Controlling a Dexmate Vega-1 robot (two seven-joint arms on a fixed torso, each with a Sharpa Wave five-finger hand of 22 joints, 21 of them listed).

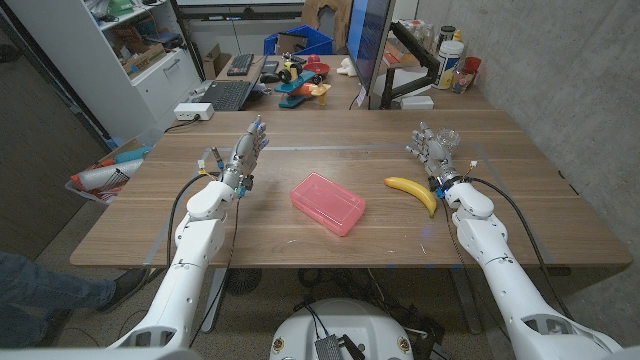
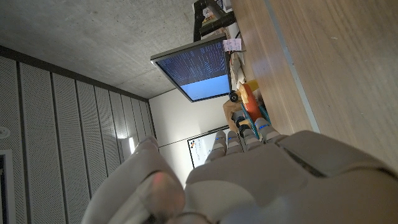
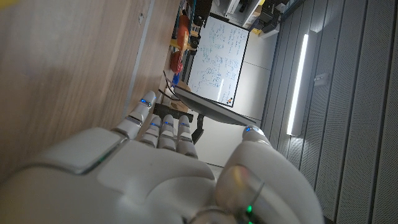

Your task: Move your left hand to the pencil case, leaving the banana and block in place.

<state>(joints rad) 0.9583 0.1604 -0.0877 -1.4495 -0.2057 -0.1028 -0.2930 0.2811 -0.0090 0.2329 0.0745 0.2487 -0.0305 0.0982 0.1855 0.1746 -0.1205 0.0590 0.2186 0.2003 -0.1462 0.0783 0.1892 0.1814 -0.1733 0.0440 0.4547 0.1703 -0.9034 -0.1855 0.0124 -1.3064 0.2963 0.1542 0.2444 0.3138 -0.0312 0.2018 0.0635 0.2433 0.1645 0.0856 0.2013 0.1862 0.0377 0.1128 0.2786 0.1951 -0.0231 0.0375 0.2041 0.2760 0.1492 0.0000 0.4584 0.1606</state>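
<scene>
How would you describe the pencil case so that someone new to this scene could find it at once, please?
Start at the wooden table and look near its middle, between the two robot arms. There lies the pencil case, a flat pink translucent box set at an angle. The banana beside it, toward the right hand, is yellow and curved; the case is rectangular.

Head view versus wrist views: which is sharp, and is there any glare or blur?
Head view: evenly lit, sharp; pink translucent plastic pencil case and yellow banana cast faint shadows. Left wrist view: left hand close and soft. Right wrist view: right hand blurred, ceiling light strip glaring.
</scene>
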